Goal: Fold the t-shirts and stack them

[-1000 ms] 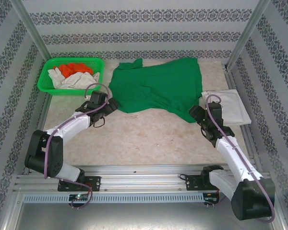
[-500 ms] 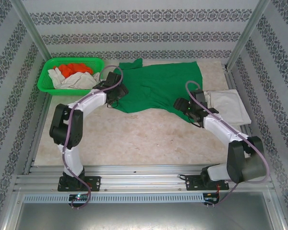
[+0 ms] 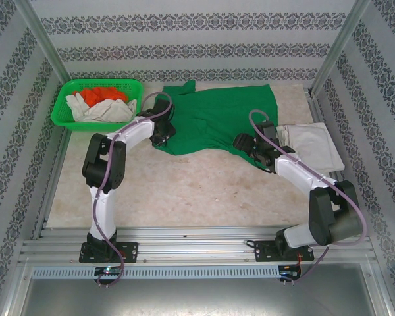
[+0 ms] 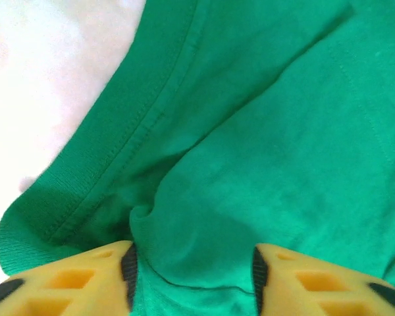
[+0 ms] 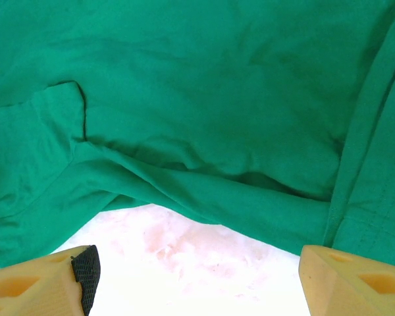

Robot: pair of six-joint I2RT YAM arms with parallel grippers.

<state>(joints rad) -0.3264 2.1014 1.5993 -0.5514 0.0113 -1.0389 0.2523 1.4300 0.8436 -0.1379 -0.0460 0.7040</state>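
The dark green t-shirt [image 3: 217,118] lies spread across the far middle of the surface [image 3: 184,184]. The left pincer [image 3: 163,131] sits on its left edge, fingers apart, a ridge of green cloth lying between them. The right pincer [image 3: 248,145] is at the near right hem, fingers wide apart over bare surface. A folded off-white t-shirt [image 3: 313,146] lies just to the right. Far left, crumpled off-white shirts [image 3: 102,110] and an orange shirt [image 3: 104,94] are heaped in the green basket [image 3: 60,105].

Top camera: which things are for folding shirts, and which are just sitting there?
For the job:
dark green t-shirt
folded off-white t-shirt
crumpled off-white t-shirt
orange t-shirt

Just sitting there:
green mesh basket
table
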